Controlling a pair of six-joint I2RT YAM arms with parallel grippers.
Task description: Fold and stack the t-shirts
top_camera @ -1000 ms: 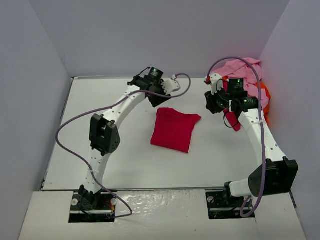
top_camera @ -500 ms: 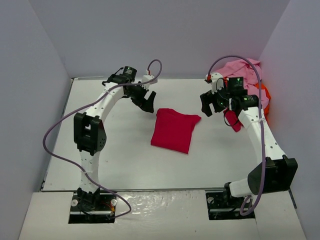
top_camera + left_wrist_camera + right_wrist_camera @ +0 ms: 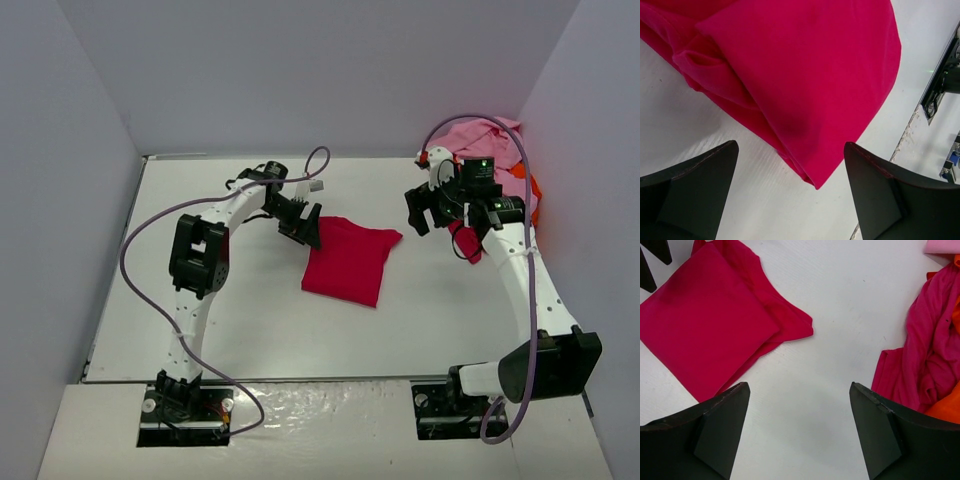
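Note:
The crimson-red t-shirt (image 3: 348,258) lies folded into a rough square in the middle of the white table. It also shows in the left wrist view (image 3: 805,65) and the right wrist view (image 3: 705,335). My left gripper (image 3: 306,228) is open and empty at the shirt's far left corner, and its jaws (image 3: 791,165) straddle a folded corner without gripping it. My right gripper (image 3: 420,212) is open and empty over bare table (image 3: 799,387), between the folded shirt and a pile. The pile holds a light pink shirt (image 3: 480,135), an orange shirt (image 3: 528,190) and a dark magenta shirt (image 3: 466,242).
Grey walls enclose the table on three sides. The pile sits in the back right corner, against the right wall. Purple cables loop over both arms. The dark magenta shirt (image 3: 925,365) and orange shirt (image 3: 949,407) lie right of my right fingers.
My left gripper has swung from the back of the table down to the crimson shirt's far left corner. My right gripper has shifted only slightly. The shirt has not moved.

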